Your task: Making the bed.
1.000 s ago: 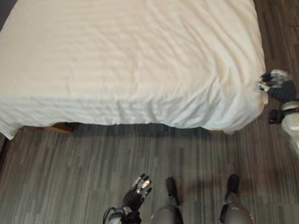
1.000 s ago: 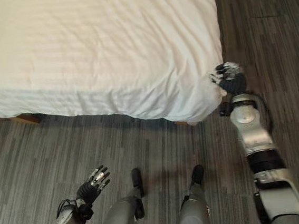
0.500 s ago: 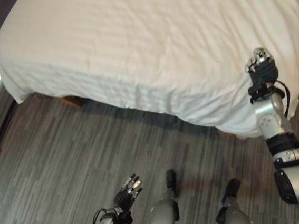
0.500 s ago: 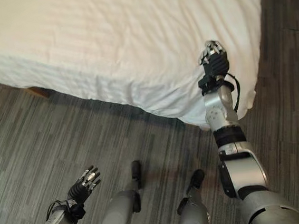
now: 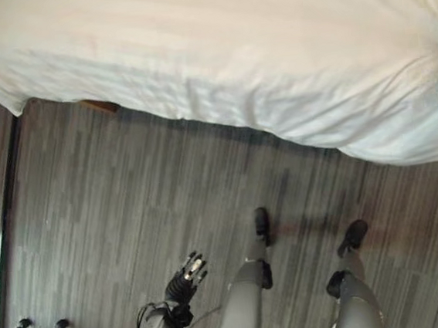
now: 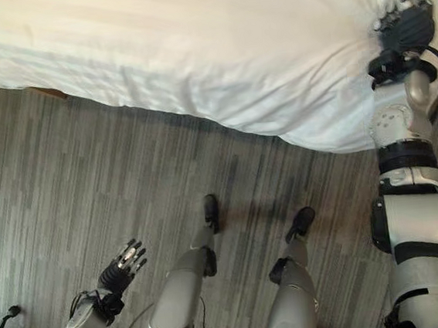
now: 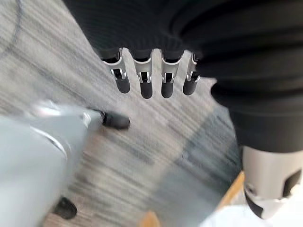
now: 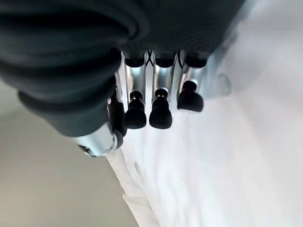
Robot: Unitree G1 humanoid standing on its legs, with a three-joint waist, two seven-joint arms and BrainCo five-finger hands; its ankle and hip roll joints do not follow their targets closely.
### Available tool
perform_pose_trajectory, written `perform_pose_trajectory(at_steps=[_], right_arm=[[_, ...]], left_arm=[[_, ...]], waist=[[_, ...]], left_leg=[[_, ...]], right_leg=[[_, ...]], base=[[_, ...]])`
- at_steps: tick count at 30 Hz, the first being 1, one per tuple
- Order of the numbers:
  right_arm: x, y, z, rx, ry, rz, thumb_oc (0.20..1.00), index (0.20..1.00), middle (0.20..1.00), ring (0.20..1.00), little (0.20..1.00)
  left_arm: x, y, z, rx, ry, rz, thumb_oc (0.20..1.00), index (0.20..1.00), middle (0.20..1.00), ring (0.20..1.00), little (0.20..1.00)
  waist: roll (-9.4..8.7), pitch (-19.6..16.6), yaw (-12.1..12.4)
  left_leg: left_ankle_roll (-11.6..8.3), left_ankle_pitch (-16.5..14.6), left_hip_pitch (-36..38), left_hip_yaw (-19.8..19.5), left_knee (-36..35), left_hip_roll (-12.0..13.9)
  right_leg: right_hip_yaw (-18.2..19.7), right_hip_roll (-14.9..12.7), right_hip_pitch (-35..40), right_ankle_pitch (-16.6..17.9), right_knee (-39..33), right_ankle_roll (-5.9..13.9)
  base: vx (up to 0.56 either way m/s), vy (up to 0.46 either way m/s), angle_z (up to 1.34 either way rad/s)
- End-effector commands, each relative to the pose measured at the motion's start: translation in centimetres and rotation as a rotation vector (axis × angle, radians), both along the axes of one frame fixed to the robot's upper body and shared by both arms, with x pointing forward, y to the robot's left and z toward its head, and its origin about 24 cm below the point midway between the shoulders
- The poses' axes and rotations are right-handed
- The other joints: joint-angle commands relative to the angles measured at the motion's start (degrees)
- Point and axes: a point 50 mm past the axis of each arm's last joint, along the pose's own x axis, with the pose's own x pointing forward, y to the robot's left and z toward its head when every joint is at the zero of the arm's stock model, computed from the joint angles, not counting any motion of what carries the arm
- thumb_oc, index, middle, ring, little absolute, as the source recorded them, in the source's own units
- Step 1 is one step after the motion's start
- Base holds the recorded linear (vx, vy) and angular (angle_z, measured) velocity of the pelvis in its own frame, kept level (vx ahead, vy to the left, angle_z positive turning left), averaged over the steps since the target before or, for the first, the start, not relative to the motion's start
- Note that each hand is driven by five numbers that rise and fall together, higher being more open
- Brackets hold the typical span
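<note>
Right robot hand (image 6: 406, 23) raised, fingers pinching white sheet (image 6: 192, 50)

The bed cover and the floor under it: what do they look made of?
The bed cover looks like soft white woven cloth, matte, with faint stripes and creases where it hangs. The floor looks like grey streaked planks or carpet tiles; which one cannot be told.

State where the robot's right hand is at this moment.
In the right eye view, the right hand is at the upper right, its fingers closed on the white striped bed sheet near the bed's corner.
</note>
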Motion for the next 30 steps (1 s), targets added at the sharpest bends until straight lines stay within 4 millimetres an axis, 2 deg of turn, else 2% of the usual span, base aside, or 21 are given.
perform_pose_trajectory(at_steps=[1,2,5,8,9,10,11,12,13,14,17,18,19,20,21,22,26,28,29,30], right_arm=[[-3.4,-5.1,-2.1,0.055,0.101,-0.189,0.200,0.200,0.200,0.200,0.200],[-4.6,-6.3,-2.0,0.058,0.100,-0.231,0.200,0.200,0.200,0.200,0.200],[-6.2,-7.8,-2.1,0.040,0.128,-0.282,0.200,0.200,0.200,0.200,0.200],[-6.9,-8.1,-3.0,-0.017,0.174,-0.289,0.200,0.200,0.200,0.200,0.200],[-6.9,-7.8,-3.5,-0.035,0.193,-0.286,0.200,0.200,0.200,0.200,0.200],[-6.5,-6.7,-4.4,-0.125,0.241,-0.259,0.228,0.228,0.228,0.228,0.228],[-6.3,-5.0,-5.9,-0.251,0.318,-0.223,0.868,0.868,0.868,0.868,0.868],[-6.3,-3.6,-7.0,-0.373,0.379,-0.197,1.000,1.000,1.000,1.000,1.000],[-6.7,-2.1,-8.5,-0.509,0.460,-0.164,1.000,1.000,1.000,1.000,1.000],[-7.4,-0.7,-9.8,-0.570,0.485,-0.140,1.000,1.000,1.000,1.000,1.000],[-9.0,2.9,-15.3,-0.568,0.583,-0.028,1.000,1.000,1.000,1.000,1.000],[-9.4,4.8,-17.2,-0.536,0.603,0.043,1.000,1.000,1.000,1.000,1.000],[-10.2,6.3,-18.5,-0.550,0.628,0.098,1.000,1.000,1.000,1.000,1.000],[-11.8,8.2,-21.1,-0.488,0.678,0.175,1.000,1.000,1.000,1.000,1.000],[-11.8,8.2,-21.1,-0.488,0.678,0.175,1.000,1.000,1.000,1.000,1.000],[-12.6,9.2,-22.5,-0.497,0.724,0.224,1.000,1.000,1.000,1.000,1.000],[-15.1,12.0,-25.0,-0.537,0.823,0.366,1.000,1.000,1.000,1.000,1.000],[-15.1,13.4,-25.9,-0.519,0.837,0.419,1.000,1.000,1.000,1.000,1.000],[-15.3,14.1,-26.3,-0.522,0.841,0.454,1.000,1.000,1.000,1.000,1.000],[-15.3,14.1,-26.3,-0.522,0.841,0.454,1.000,1.000,1.000,1.000,1.000]], left_arm=[[-0.7,-0.7,-0.6,-0.067,0.003,0.049,1.000,1.000,1.000,1.000,1.000],[-0.8,-0.7,-0.8,-0.070,0.010,0.059,1.000,1.000,1.000,1.000,1.000],[-1.0,-0.9,-1.1,-0.084,0.022,0.071,1.000,1.000,1.000,1.000,1.000],[-1.0,-1.3,-1.3,-0.100,0.023,0.083,1.000,1.000,1.000,1.000,1.000],[-1.0,-1.3,-1.3,-0.099,0.023,0.088,1.000,1.000,1.000,1.000,1.000],[-0.9,-1.5,-1.2,-0.102,0.014,0.093,1.000,1.000,1.000,1.000,1.000],[-1.0,-1.4,-1.0,-0.100,0.007,0.109,1.000,1.000,1.000,1.000,1.000],[-0.7,-1.4,-0.6,-0.101,-0.016,0.119,1.000,1.000,1.000,1.000,1.000],[-0.4,-1.2,-0.2,-0.097,-0.035,0.130,1.000,1.000,1.000,1.000,1.000],[-0.2,-1.1,0.1,-0.089,-0.052,0.141,1.000,1.000,1.000,1.000,1.000],[0.9,-0.8,0.9,-0.012,-0.091,0.143,1.000,1.000,1.000,1.000,1.000],[1.7,-1.0,1.5,0.013,-0.116,0.131,1.000,1.000,1.000,1.000,1.000],[3.4,-1.2,4.6,0.058,-0.255,0.069,1.000,1.000,1.000,1.000,1.000],[2.9,-1.5,5.0,0.093,-0.263,0.017,1.000,1.000,1.000,1.000,1.000],[2.8,-1.5,5.0,0.094,-0.263,0.016,1.000,1.000,1.000,1.000,1.000],[2.9,-1.9,4.9,0.116,-0.258,-0.036,1.000,1.000,1.000,1.000,1.000],[3.0,-3.3,5.3,0.210,-0.282,-0.182,1.000,1.000,1.000,1.000,1.000],[3.2,-3.8,5.4,0.236,-0.293,-0.206,1.000,1.000,1.000,1.000,1.000],[3.2,-4.1,5.7,0.249,-0.309,-0.208,1.000,1.000,1.000,1.000,1.000],[3.2,-4.1,5.7,0.249,-0.309,-0.208,1.000,1.000,1.000,1.000,1.000]], waist=[[3.02,1.23,-3.59],[3.08,1.14,-4.69],[3.11,0.76,-6.12],[3.01,0.16,-7.54],[2.99,-0.11,-7.82],[2.81,-0.50,-8.37],[2.39,-0.87,-9.01],[2.12,-1.34,-9.58],[1.64,-2.00,-9.93],[1.17,-2.52,-10.51],[-0.37,-4.36,-11.45],[-1.11,-5.05,-12.05],[-1.71,-5.71,-12.53],[-2.89,-7.13,-12.87],[-2.94,-7.22,-12.85],[-3.77,-7.87,-13.29],[-6.37,-9.80,-14.08],[-7.09,-9.64,-14.01],[-6.93,-9.24,-13.84],[-6.95,-9.19,-13.77]], left_leg=[[-6.90,1.11,-0.94,2.07,0.27,3.67],[-6.89,0.94,-0.66,2.69,0.27,3.79],[-6.79,0.78,0.32,4.14,0.27,4.26],[-6.59,0.49,2.13,4.97,0.27,4.53],[-6.47,0.36,2.81,5.04,0.27,4.50],[-6.30,0.24,3.72,5.18,0.27,4.57],[-6.10,0.14,4.78,5.11,0.27,4.55],[-5.93,0.06,5.68,5.10,0.27,4.66],[-5.76,-0.11,6.76,4.98,0.27,4.68],[-5.62,-0.32,7.89,4.74,0.27,4.71],[-4.78,-1.64,12.39,3.73,0.27,4.30],[-4.53,-2.10,13.98,3.57,0.27,4.15],[-4.22,-2.55,15.43,3.41,0.27,4.07],[-3.53,-3.26,18.06,3.10,0.27,3.56],[-3.49,-3.15,17.92,3.11,0.27,3.54],[-3.18,-3.80,19.38,3.25,0.27,3.36],[-2.04,-5.65,23.26,4.66,0.27,2.37],[-1.63,-5.79,24.56,5.67,0.27,2.57],[-0.99,-6.16,25.97,7.19,0.27,3.49],[-1.00,-6.18,26.03,7.26,0.27,3.49]], right_leg=[[3.73,-2.60,3.52,-2.79,0.75,4.13],[4.48,-2.59,2.97,-2.68,0.75,4.20],[6.25,-2.20,2.24,-2.46,0.75,4.12],[7.26,-1.85,2.70,-2.48,0.75,3.97],[7.46,-1.82,3.07,-2.46,0.75,3.91],[7.58,-1.80,3.66,-2.40,0.75,3.80],[7.74,-1.69,4.62,-2.40,0.75,3.65],[7.77,-1.54,5.40,-2.41,0.75,3.53],[7.64,-1.45,6.65,-2.54,0.75,3.43],[7.33,-1.43,8.03,-2.72,0.75,3.37],[5.76,-1.68,13.51,-3.64,0.75,3.26],[5.38,-1.71,15.20,-3.80,0.75,3.23],[5.00,-1.73,16.91,-4.10,0.75,3.28],[4.41,-1.88,19.60,-4.25,0.75,3.31],[4.44,-1.91,19.45,-4.15,0.75,3.29],[4.32,-1.95,20.71,-4.13,0.75,3.44],[4.66,-2.02,23.19,-2.50,0.75,4.31],[4.14,-1.28,23.47,-1.85,2.32,4.41],[4.49,0.29,22.70,-5.05,8.16,3.73],[4.58,0.28,22.65,-5.12,8.28,3.73]], base=[[0.00,-0.003,-0.26],[0.00,-0.001,-0.25],[-0.01,-0.028,-0.33],[0.00,-0.018,-0.47],[0.02,-0.008,-0.41],[0.02,-0.008,-0.36],[0.03,-0.021,-0.31],[0.04,-0.026,-0.19],[0.05,-0.042,-0.12],[0.07,-0.039,-0.07],[0.11,-0.017,0.10],[0.10,0.028,0.18],[0.12,0.092,0.17],[0.07,0.085,0.20],[0.06,0.103,0.25],[0.03,0.053,0.15],[0.02,0.108,-0.05],[-0.09,0.118,-0.36],[-0.09,0.104,-0.27],[-0.06,0.073,-0.32]])
